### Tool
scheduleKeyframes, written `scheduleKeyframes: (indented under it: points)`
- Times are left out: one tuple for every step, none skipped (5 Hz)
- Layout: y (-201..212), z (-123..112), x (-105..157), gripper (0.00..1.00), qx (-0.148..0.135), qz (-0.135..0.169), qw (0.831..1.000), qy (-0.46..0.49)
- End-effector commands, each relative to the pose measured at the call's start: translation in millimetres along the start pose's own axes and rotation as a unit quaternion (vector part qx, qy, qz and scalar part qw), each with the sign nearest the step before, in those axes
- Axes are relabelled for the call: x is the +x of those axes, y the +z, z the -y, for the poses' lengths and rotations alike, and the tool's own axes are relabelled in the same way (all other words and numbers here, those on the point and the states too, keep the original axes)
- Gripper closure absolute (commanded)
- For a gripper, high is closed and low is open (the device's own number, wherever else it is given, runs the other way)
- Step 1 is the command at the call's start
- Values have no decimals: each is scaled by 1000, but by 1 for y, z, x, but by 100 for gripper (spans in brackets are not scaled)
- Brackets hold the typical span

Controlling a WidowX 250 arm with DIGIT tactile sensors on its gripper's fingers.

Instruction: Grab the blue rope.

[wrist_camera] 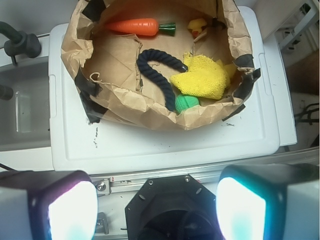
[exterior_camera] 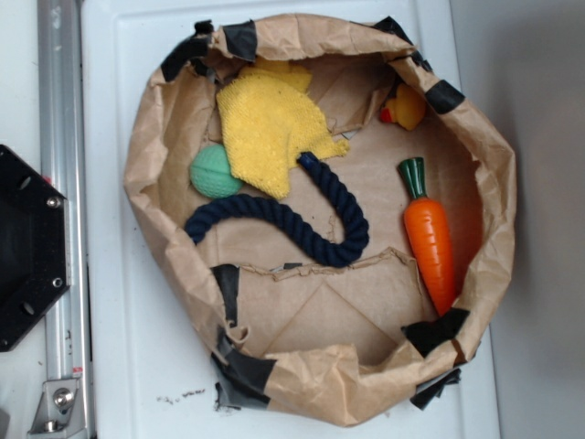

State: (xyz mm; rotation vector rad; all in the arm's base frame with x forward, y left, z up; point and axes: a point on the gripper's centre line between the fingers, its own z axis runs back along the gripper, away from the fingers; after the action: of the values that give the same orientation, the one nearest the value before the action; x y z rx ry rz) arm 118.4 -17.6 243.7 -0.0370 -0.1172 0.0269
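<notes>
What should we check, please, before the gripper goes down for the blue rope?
1. Rope visible in the bag: ok.
2. Rope's middle clear of other items: ok; only one end touches the yellow cloth.
3. Carrot away from the rope: ok.
4. Green ball near the rope's left end: grasp there not ok.
5. Gripper open: ok, fingers wide apart.
6. Gripper above the rope: not ok, it is outside the bag.
</notes>
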Motion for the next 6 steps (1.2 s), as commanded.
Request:
scheduleKeyframes:
  points:
    - [0,0,0,0,0,0,1000,0]
    - [-29,-25,48,0,28,-4,1000,-2]
    - [-66,-33,94,0,45,7,999,-8]
    - [-120,-29,139,0,-12,3,1000,-26]
    - [-176,-12,156,0,-33,-31,998,-36]
    - [-216,11,141,0,-63,-65,996,-4]
